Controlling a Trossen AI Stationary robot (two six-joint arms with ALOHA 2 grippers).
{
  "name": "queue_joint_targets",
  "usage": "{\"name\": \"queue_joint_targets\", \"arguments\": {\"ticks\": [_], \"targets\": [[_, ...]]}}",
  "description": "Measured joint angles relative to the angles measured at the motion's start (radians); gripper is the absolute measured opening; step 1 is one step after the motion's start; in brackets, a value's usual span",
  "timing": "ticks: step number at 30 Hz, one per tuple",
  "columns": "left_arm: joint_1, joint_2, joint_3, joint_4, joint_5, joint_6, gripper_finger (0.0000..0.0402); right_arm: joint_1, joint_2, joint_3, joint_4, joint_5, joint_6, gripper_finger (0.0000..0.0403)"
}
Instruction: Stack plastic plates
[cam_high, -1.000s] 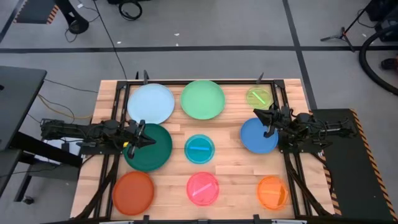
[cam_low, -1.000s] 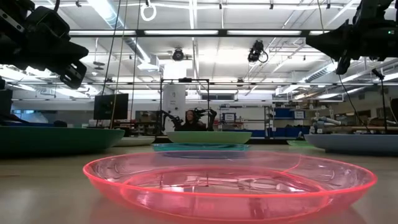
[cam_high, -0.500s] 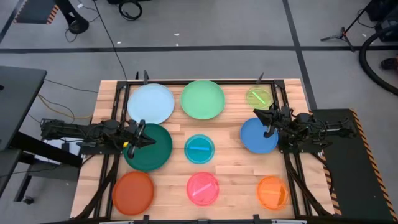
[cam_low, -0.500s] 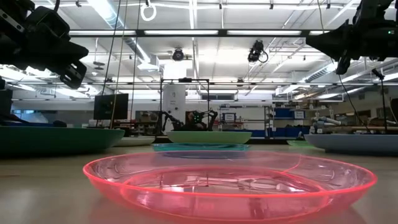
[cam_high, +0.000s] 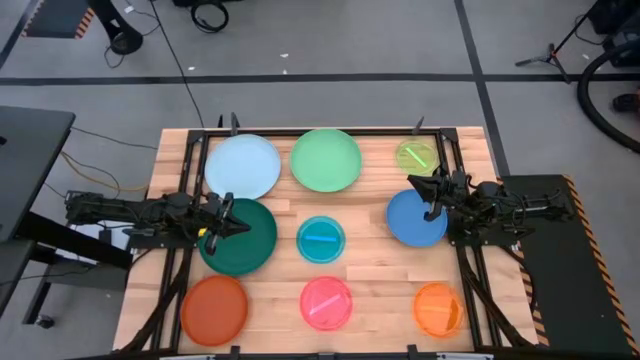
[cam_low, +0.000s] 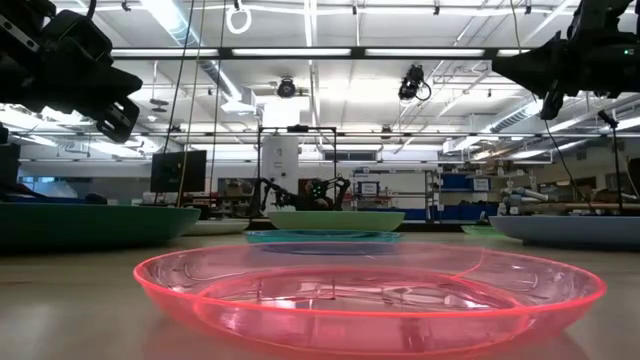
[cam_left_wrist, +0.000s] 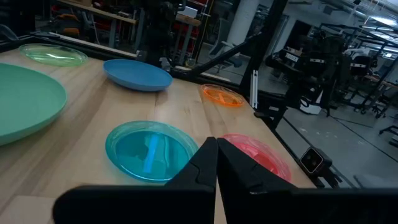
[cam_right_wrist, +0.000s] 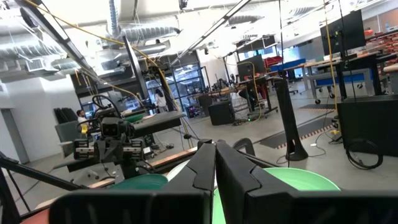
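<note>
Nothing stacked yet: I see all nine plates lying apart on the wooden table (cam_high: 370, 250).

From the high view, the large dark green plastic plate (cam_high: 245, 240) sits under my left gripper (cam_high: 222, 222), the round blue plastic plate (cam_high: 412, 220) under my right gripper (cam_high: 432, 198); light blue (cam_high: 242, 166), light green (cam_high: 325, 159), lime (cam_high: 416, 156), teal (cam_high: 321, 239), red-orange (cam_high: 214, 309), pink (cam_high: 326, 302) and orange (cam_high: 437, 308) plates lie separate. From the low view, both arms hang above the table. In the wrist views, each gripper's fingers meet, holding nothing.

Overhead, table-level, two wrist views
</note>
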Motion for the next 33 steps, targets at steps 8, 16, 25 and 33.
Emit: {"name": "queue_joint_targets", "arguments": {"ticks": [8,16,25,33], "targets": [[0.001,0.000,0.000,0.081,-0.072,0.000,0.0014,0.000,0.000,0.000,0.000,0.000,0.000,0.0023],[0.003,0.000,0.000,0.247,-0.077,0.028,0.0014,0.000,0.000,0.000,0.000,0.000,0.000,0.0023],[-0.076,0.131,0.000,0.547,-0.174,0.053,0.0014,0.000,0.000,0.000,0.000,0.000,0.000,0.0023],[-0.262,0.553,0.103,0.632,-0.430,0.064,0.0014,0.000,0.000,0.000,0.001,0.000,0.000,0.0023]]}}
